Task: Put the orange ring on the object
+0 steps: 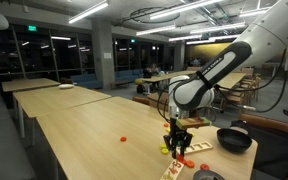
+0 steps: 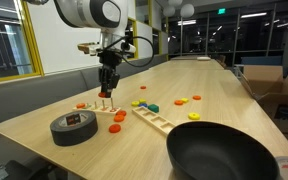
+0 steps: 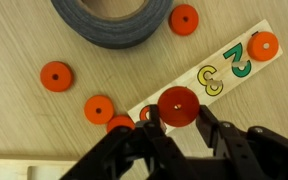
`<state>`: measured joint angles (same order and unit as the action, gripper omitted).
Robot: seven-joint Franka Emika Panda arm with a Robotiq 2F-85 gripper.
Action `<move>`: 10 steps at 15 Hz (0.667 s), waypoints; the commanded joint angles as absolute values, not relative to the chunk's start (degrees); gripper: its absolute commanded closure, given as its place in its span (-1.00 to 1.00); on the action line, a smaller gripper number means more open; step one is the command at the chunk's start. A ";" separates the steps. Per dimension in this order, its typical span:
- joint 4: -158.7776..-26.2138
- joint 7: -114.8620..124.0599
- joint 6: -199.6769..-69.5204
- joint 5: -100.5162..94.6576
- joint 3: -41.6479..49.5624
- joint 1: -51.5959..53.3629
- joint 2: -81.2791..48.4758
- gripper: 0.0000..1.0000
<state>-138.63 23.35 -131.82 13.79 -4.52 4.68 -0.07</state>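
Note:
My gripper is shut on a small orange ring, held flat between the fingertips. It hangs over the near end of a pale wooden number board printed with 3 and 2. Another orange ring sits on the board's far end. In both exterior views the gripper points straight down just above the board. Loose orange rings lie beside the board.
A roll of dark tape lies close beside the board. A large black bowl stands at the table edge. More orange rings and small yellow and green pieces lie beyond the board. One ring lies apart.

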 commanded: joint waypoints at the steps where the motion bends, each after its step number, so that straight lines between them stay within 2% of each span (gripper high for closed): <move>1: -140.00 25.31 -132.56 12.36 -5.29 5.33 1.69 0.51; 10: -139.65 25.96 -132.98 10.91 -5.02 5.05 2.73 0.51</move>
<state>-138.94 24.52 -132.12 12.21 -5.00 5.20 0.59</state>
